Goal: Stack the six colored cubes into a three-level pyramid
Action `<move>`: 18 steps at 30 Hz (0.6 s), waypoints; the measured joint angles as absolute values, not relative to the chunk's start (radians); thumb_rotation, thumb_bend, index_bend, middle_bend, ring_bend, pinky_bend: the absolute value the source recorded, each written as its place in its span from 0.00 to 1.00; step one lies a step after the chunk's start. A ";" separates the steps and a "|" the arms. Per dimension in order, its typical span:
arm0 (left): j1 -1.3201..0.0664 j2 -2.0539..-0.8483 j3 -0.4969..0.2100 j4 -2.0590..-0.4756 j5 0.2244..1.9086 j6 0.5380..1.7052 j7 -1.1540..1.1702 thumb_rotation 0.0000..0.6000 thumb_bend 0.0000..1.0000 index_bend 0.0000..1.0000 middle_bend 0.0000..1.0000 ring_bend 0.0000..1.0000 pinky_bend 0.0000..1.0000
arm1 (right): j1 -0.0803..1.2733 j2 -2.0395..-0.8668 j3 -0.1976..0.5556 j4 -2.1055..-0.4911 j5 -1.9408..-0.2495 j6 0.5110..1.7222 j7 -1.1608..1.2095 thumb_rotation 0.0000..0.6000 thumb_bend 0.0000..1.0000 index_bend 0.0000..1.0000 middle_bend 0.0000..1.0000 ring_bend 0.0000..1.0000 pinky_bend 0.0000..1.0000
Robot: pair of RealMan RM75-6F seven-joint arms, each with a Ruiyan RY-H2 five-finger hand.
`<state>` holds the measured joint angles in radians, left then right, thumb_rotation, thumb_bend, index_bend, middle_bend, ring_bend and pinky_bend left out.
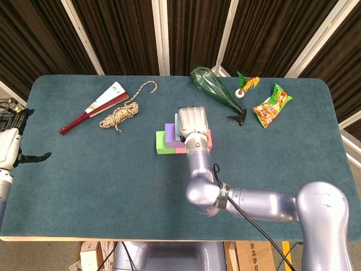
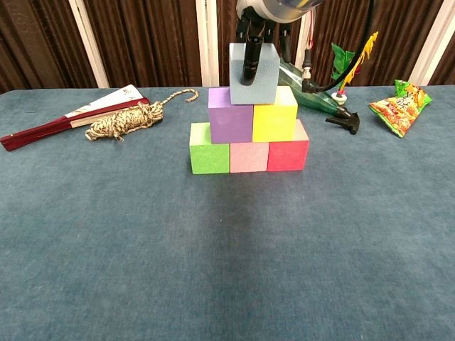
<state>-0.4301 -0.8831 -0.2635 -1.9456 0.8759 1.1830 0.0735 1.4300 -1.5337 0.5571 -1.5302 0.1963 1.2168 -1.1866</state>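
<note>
Green (image 2: pixel 209 158), pink (image 2: pixel 249 157) and red (image 2: pixel 288 154) cubes form the bottom row in the chest view. A purple cube (image 2: pixel 229 122) and a yellow cube (image 2: pixel 275 121) sit on top of them. My right hand (image 2: pixel 264 18) grips a light blue cube (image 2: pixel 253 74) from above, its underside level with the tops of the purple and yellow cubes, over their seam. In the head view the right hand (image 1: pixel 192 122) covers most of the stack (image 1: pixel 164 143). My left hand (image 1: pixel 12 144) hangs at the table's left edge, fingers apart, holding nothing.
A folded fan (image 2: pixel 75 113) and a coil of rope (image 2: pixel 129 118) lie at the back left. A green bottle (image 1: pixel 213 88), a feathered shuttlecock (image 1: pixel 244 86), a small black object (image 2: pixel 343 121) and a snack bag (image 2: pixel 398 106) lie at the back right.
</note>
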 measured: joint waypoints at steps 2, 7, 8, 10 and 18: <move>-0.430 -0.883 -0.264 -1.946 0.877 1.184 0.074 1.00 0.13 0.00 0.00 0.02 0.06 | 1.429 -1.532 0.557 -1.533 0.196 1.218 -1.186 1.00 0.35 0.38 0.51 0.50 0.55; -0.429 -0.883 -0.264 -1.948 0.876 1.183 0.074 1.00 0.13 0.00 0.00 0.02 0.06 | 1.425 -1.531 0.554 -1.537 0.198 1.218 -1.184 1.00 0.35 0.38 0.51 0.50 0.55; -0.429 -0.882 -0.264 -1.948 0.876 1.183 0.074 1.00 0.13 0.00 0.00 0.02 0.06 | 1.425 -1.532 0.553 -1.538 0.198 1.218 -1.184 1.00 0.35 0.38 0.51 0.50 0.55; -0.429 -0.882 -0.264 -1.949 0.876 1.182 0.074 1.00 0.13 0.00 0.00 0.02 0.06 | 1.423 -1.532 0.552 -1.538 0.198 1.217 -1.181 1.00 0.35 0.38 0.51 0.50 0.55; -0.430 -0.881 -0.263 -1.951 0.874 1.178 0.079 1.00 0.13 0.00 0.00 0.02 0.06 | 1.414 -1.535 0.544 -1.539 0.186 1.211 -1.169 1.00 0.35 0.29 0.45 0.45 0.53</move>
